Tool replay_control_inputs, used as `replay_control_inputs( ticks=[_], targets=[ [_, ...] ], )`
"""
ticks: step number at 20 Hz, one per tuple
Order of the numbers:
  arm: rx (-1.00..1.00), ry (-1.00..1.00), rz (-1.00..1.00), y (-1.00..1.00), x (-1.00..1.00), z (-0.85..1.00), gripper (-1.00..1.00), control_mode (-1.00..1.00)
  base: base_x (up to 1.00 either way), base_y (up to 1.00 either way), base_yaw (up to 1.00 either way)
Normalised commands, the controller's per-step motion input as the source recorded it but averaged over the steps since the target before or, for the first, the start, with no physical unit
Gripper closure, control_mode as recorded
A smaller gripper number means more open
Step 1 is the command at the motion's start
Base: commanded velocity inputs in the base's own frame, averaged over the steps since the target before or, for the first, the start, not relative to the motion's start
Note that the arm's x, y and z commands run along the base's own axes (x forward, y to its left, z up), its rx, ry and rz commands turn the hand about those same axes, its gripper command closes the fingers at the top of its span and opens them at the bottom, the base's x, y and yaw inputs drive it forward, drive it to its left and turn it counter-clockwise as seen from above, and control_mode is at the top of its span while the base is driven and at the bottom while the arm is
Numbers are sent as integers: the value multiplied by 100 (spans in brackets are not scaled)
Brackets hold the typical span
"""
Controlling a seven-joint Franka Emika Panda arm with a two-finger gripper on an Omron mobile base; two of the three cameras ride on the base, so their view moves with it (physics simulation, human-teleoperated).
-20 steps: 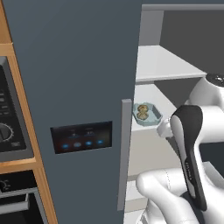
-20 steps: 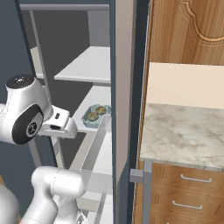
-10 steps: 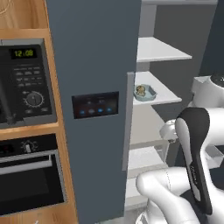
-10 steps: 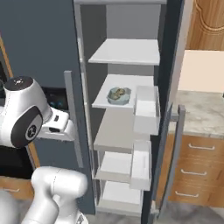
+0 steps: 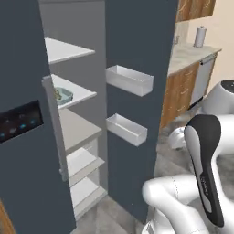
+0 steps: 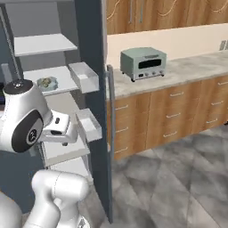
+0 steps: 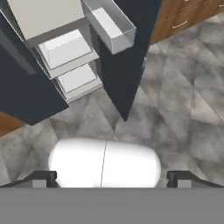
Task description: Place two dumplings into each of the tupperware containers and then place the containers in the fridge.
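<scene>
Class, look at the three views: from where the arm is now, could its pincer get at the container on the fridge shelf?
Probably not without repositioning. The fridge stands open, so nothing blocks the container on its shelf, but the open, empty pincer points down at the floor, away from it.

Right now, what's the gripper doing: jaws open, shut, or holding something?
Gripper: jaws open wide, with nothing between them; it points down at the grey floor in front of the open fridge.
</scene>
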Motion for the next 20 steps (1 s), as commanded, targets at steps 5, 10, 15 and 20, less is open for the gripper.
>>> replay_control_inputs(
  ticks=[5,10,15,20],
  targets=[
    [0,0,0,0,0,0,-100,100,-21,0,-96],
    [0,0,0,0,0,0,-100,100,-1,0,-92],
    [0,0,0,0,0,0,-100,100,45,15,-63],
    [0,0,0,0,0,0,-100,100,99,2,-22]
  ],
)
